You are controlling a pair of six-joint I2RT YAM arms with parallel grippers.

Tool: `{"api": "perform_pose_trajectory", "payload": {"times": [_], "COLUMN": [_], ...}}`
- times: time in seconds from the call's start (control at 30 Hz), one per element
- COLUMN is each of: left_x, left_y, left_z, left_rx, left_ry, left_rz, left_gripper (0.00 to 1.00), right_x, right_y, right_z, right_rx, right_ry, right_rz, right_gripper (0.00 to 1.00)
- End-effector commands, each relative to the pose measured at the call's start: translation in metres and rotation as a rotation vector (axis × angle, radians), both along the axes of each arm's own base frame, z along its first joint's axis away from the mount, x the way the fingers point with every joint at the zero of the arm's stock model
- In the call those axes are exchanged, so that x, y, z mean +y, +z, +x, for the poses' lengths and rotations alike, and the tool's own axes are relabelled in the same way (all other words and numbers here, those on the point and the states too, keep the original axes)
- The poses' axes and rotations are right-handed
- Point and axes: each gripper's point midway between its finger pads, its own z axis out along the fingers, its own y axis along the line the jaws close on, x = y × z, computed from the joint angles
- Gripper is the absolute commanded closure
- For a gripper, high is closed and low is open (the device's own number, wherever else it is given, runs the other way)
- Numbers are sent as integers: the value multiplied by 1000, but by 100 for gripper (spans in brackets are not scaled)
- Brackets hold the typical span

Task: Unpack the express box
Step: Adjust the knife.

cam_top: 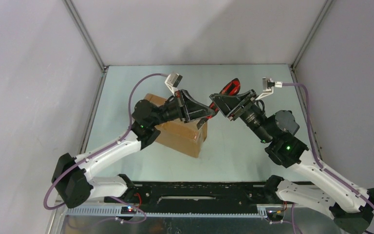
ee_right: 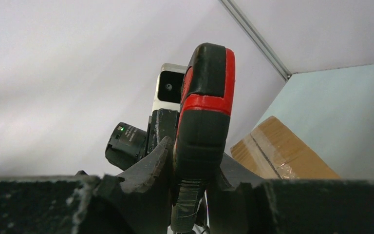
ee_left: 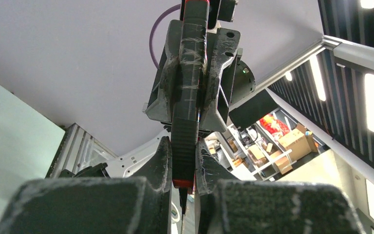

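Observation:
The express box point(cam_top: 181, 135), brown cardboard with taped seams, lies on the table under my left arm; one corner of it shows in the right wrist view point(ee_right: 282, 156). Above the table, a red-and-black box cutter point(cam_top: 231, 87) is held between both grippers. My left gripper point(cam_top: 209, 115) is shut on one end of the cutter point(ee_left: 185, 122), with the fingers point(ee_left: 161, 161) pressed to its sides. My right gripper point(cam_top: 217, 103) is shut on the other part of the cutter point(ee_right: 202, 126), and its red-and-black end sticks up past the fingers point(ee_right: 153, 161).
The pale green table point(cam_top: 243, 146) is walled in by grey panels with metal corner posts point(cam_top: 85, 36). A black rail point(cam_top: 199, 190) runs along the near edge between the arm bases. The left wrist camera point(ee_right: 169, 87) faces the right wrist view.

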Motion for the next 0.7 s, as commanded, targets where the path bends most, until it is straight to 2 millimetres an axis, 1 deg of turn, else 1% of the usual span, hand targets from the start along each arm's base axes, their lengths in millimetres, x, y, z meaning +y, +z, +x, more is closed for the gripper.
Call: {"api": "perform_pose_trajectory", "payload": {"times": [0.0,0.07,0.13,0.2,0.23,0.33,0.37,0.4,0.43,0.47,0.5,0.53,0.57,0.6,0.63,0.67], "left_x": [2,2,2,2,2,2,1,1,1,1,1,1,3,5,12,19], "left_y": [7,7,4,2,3,2,2,1,0,-1,-3,-8,-14,-21,-25,-33], "left_z": [-7,-8,-8,-6,-6,-4,-4,-4,-4,-5,-5,-4,-2,1,3,7], "left_rx": [-9,-7,-5,-3,-4,-5,-5,-6,-6,-7,-6,-4,4,11,10,11], "left_ry": [-29,-32,-30,-23,-20,-9,-8,-11,-12,-12,-11,-5,6,24,51,85], "left_rz": [-42,-40,-28,-22,-22,-20,-18,-16,-14,-10,-2,15,35,55,71,101], "left_gripper": [100,100,100,100,100,100,100,100,100,100,100,95,82,66,35,21], "right_x": [8,10,10,10,10,12,12,12,11,9,6,3,-1,-5,-10,-14], "right_y": [-4,-5,-7,-9,-9,-12,-12,-13,-13,-13,-13,-11,-9,-6,-3,0], "right_z": [-1,-3,-3,-4,-4,-3,-2,-2,-2,-1,1,2,3,4,6,6], "right_rx": [-16,-20,-12,-3,2,14,17,23,26,28,29,28,22,13,-5,-23], "right_ry": [26,43,46,52,54,57,57,57,54,47,38,26,14,0,-23,-40], "right_rz": [-28,-36,-39,-41,-39,-40,-41,-42,-42,-41,-38,-34,-28,-24,-25,-27], "right_gripper": [79,76,70,60,59,64,70,78,91,100,100,100,100,100,100,100]}}
